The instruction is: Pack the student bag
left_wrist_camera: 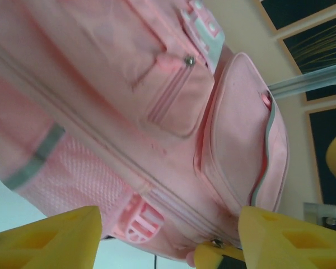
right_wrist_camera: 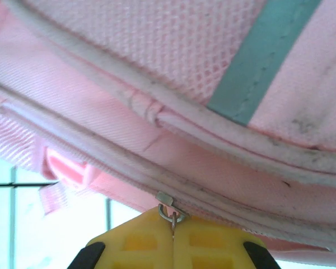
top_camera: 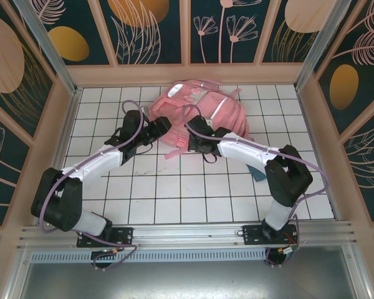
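While the main zip is shut, step in hand: opening the student bag (top_camera: 202, 112) so it can be packed; nothing seems to have gone in yet, by my reading.
Bag position: lying flat at the far middle of the tiled desk (top_camera: 174, 193), near the back wall, front pockets facing up.
Right claw (right_wrist_camera: 172, 227): fingers pressed together on the small metal zip pull (right_wrist_camera: 167, 206) at the bag's near seam; in the overhead view it (top_camera: 192, 140) sits against the bag's near edge.
Left claw (left_wrist_camera: 168, 238): fingers apart, with the bag's lower edge just above them; I cannot tell whether either finger touches the fabric. From overhead it (top_camera: 164, 129) is at the bag's left near corner.
Zip pull in the left wrist view: the metal piece on the seam, held in the right claw's yellow fingertips.
Blue scrap (top_camera: 260, 175): pokes out under the right forearm, too hidden to name.
Next move calls for: the right claw to draw the pull along the curved seam while keeping its pinch, and the left claw to close on the fabric and brace the bag.
Risk: the soft bag may slide along with the pull instead of unzipping.
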Controlling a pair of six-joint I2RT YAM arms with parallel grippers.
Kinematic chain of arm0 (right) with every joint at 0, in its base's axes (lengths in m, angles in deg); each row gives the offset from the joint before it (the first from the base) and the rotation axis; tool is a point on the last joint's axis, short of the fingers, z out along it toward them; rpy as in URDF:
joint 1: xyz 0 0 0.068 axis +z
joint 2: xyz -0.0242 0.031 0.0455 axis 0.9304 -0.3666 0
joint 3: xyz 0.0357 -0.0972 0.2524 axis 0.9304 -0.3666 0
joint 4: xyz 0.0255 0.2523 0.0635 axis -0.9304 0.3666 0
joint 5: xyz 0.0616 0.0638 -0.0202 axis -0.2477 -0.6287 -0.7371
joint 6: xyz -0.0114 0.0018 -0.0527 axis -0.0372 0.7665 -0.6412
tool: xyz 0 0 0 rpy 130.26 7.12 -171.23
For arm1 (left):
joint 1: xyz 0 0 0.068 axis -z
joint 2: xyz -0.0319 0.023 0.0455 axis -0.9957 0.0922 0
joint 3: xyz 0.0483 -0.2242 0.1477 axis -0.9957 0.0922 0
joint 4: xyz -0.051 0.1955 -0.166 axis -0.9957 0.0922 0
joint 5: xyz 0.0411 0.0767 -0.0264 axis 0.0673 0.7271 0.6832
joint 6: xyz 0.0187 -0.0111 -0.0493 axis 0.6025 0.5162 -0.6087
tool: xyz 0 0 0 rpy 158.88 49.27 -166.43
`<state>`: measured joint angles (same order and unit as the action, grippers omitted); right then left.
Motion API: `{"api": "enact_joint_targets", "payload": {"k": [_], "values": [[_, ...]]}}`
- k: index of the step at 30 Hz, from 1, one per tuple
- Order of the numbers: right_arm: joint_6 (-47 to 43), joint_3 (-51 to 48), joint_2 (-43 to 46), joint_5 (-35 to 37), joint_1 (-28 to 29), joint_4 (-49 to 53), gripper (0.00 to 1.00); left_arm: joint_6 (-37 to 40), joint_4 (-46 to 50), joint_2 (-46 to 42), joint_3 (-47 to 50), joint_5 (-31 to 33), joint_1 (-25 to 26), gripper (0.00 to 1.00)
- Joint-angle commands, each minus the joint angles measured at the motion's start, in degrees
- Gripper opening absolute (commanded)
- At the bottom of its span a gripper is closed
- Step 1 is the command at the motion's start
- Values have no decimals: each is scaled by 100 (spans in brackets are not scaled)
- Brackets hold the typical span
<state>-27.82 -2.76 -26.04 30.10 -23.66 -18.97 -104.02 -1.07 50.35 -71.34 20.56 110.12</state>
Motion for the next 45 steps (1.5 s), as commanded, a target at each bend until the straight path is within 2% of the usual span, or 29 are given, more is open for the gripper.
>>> {"api": "enact_joint_targets", "payload": {"k": [1,8,15,20,26,31,36,39,45], "values": [[-275,206,265,-1033,25,-576,0,-671,-772,170,101,-448,99,63],[-353,194,232,-1832,25,-1024,0,-1166,-1370,762,282,-601,402,56],[-379,162,255,-1974,22,-1090,0,-1528,-1509,947,414,-356,461,47],[-414,79,302,-2075,25,-1131,0,-1785,-1747,1166,401,-400,458,43],[-617,-47,376,-1987,41,-963,0,-1820,-1868,1345,207,-296,465,34],[-835,-176,484,-1213,48,-278,0,-1748,-1845,1547,159,-100,459,17],[-893,-359,753,271,27,694,0,-1297,-1611,1588,-29,-96,454,4],[-933,-493,908,905,-122,1104,0,-1163,-1456,1531,-77,3,413,1],[-926,-678,1079,1622,-653,1319,0,-986,-1216,1225,-17,217,285,1]]}}
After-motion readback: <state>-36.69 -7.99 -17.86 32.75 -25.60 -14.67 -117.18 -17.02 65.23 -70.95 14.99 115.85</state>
